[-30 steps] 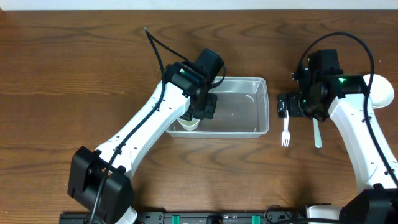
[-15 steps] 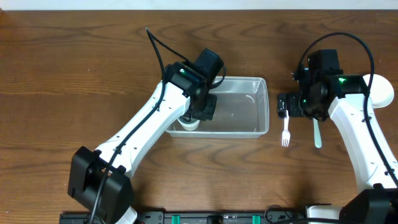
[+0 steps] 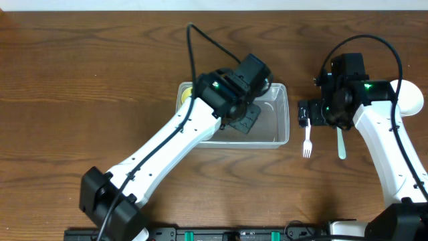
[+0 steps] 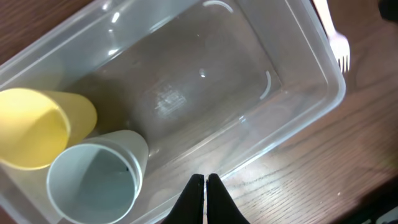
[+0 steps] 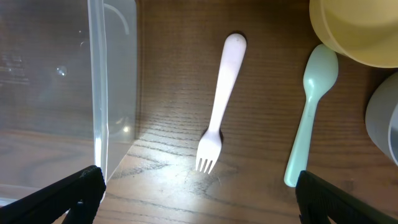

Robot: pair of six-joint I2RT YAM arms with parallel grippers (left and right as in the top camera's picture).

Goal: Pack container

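Note:
The clear container (image 3: 281, 137) lies mid-table; it also shows in the left wrist view (image 4: 298, 74) and the right wrist view (image 5: 99, 93). A yellow cup (image 4: 31, 127) and a pale cup (image 4: 93, 180) stand side by side in its left end; only the yellow cup (image 3: 185, 94) shows in the overhead view. My left gripper (image 3: 244, 122) is shut and empty over the container's middle. My right gripper (image 3: 321, 115) is open wide above a white fork (image 5: 217, 106) and a pale green spoon (image 5: 311, 112) on the table.
The fork (image 3: 307, 140) and spoon (image 3: 341, 144) lie just right of the container. A white bowl (image 3: 413, 97) sits at the far right. A yellow bowl (image 5: 360, 31) and a pale round vessel (image 5: 384, 124) lie beside the spoon.
My left arm has swung right from the container's left end to its middle, away from the pale cup, which stays in the container. The right arm has not moved.

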